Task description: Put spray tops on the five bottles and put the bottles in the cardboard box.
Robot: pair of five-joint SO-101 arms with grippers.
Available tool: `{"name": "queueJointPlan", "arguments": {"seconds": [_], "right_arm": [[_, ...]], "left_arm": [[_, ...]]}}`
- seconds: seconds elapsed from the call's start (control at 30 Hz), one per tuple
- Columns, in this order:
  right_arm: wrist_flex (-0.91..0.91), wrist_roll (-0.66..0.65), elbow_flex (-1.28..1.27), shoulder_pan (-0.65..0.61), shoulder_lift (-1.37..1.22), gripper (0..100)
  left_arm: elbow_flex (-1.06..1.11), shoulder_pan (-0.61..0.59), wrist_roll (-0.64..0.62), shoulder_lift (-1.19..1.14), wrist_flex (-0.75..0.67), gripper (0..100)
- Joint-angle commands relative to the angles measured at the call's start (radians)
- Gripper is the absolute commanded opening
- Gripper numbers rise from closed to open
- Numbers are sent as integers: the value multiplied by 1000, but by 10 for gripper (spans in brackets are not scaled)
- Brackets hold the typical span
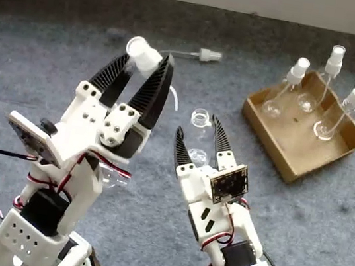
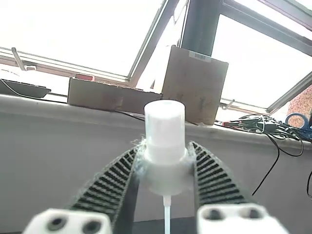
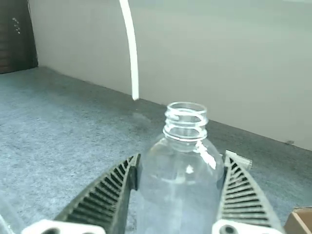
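- The open bottle (image 1: 200, 118) (image 3: 183, 185) is held upright above the grey carpet (image 1: 323, 228) near the middle of the high view. Its threaded mouth is bare and faces up.
- The right gripper (image 1: 197, 126) (image 3: 181, 161) is pinching the bottle at its shoulders, one finger pressed to each side. It should hold firm so the bottle neither tips nor turns.
- The spray top (image 1: 144, 53) (image 2: 165, 141) hangs at about 10 o'clock from the mouth and apart from it, clamped at its collar by the left gripper (image 1: 147, 60) (image 2: 165, 148).
- A thin tube (image 2: 166, 214) (image 3: 129, 53) hangs from the top (it curves, so it may miss the mouth). I would lead the tube's tip into the opening first, then bring the top straight down over the thread.
- Once seated, the top likely needs a twist or a press against the right gripper's hold. A skewed start could cross the thread.
- The cardboard box (image 1: 288, 137) lies at 2 o'clock of the bottle, with three capped bottles (image 1: 329, 69) standing inside and bare floor for more.
- A loose spray top (image 1: 209, 55) lies at 12 o'clock.
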State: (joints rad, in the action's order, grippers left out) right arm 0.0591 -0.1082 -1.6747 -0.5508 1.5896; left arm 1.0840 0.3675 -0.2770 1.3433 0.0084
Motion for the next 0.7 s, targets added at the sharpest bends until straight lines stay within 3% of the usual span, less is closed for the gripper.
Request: {"name": "queueJointPlan", "arguments": {"seconds": [0.0,0.33,0.67], "right_arm": [[-24,9,-105,-64,24,202],[-16,3,-105,-101,16,202],[76,3,-105,-101,22,202]], "left_arm": [[22,28,-20,70,-26,5],[28,28,-21,183,-81,5],[105,130,-17,194,-83,5]]}}
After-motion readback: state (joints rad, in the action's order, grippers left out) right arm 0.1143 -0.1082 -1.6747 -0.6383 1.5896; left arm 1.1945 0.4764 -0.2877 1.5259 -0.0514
